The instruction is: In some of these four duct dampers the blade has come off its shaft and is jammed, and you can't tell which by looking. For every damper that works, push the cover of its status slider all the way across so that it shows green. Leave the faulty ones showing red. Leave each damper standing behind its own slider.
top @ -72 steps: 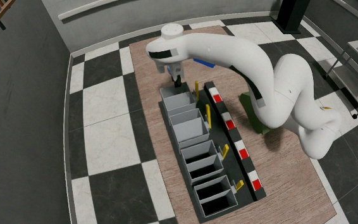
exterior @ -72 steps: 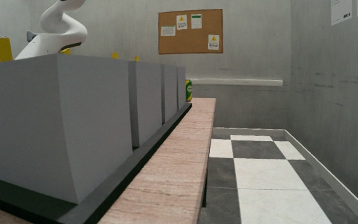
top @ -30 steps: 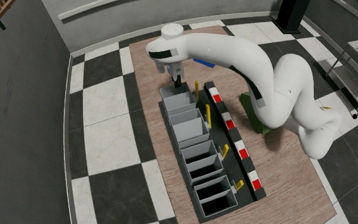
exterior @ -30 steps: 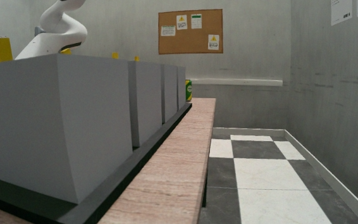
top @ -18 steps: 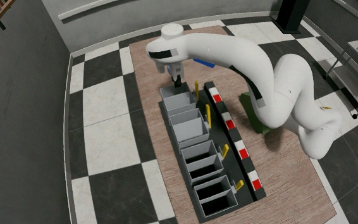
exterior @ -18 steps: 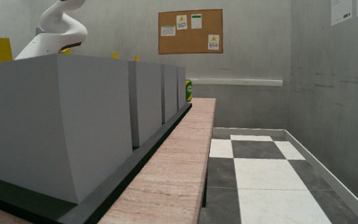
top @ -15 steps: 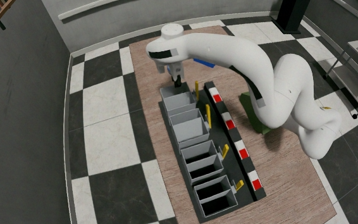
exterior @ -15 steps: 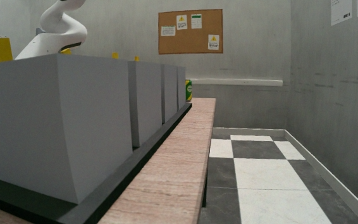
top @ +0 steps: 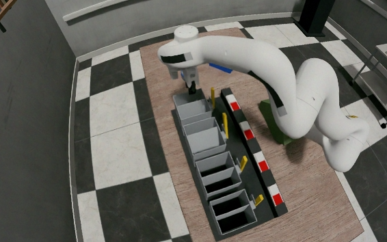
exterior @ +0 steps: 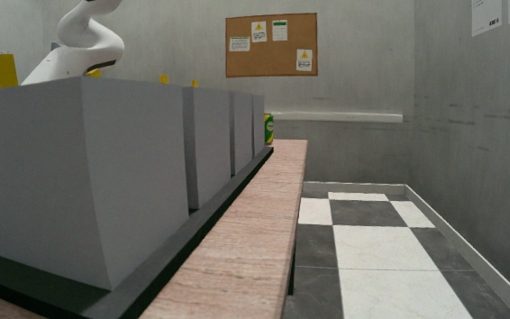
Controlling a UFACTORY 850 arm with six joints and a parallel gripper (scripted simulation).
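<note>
Four grey duct dampers stand in a row on a dark base plate [top: 252,178] [exterior: 161,266]: the far one [top: 191,109] [exterior: 258,123], the second [top: 204,137] [exterior: 241,131], the third [top: 218,174] [exterior: 206,144] and the near one [top: 233,212] [exterior: 85,171]. The far two show a grey blade across the opening; the near two look dark inside. Each has a yellow lever; the far one's lever [top: 212,93] stands upright. All four sliders show red, for example the far slider [top: 235,106] and the near slider [top: 277,199]. My gripper [top: 191,89] is narrow and empty, at the far damper's back edge. It is hidden in the exterior view.
The wooden table [top: 307,191] [exterior: 251,225] drops to a checkered floor on the left. The arm's green base block [top: 273,119] sits right of the slider strip. A green and yellow can [exterior: 268,128] stands at the table's far end. A metal cart [top: 385,85] is at the right.
</note>
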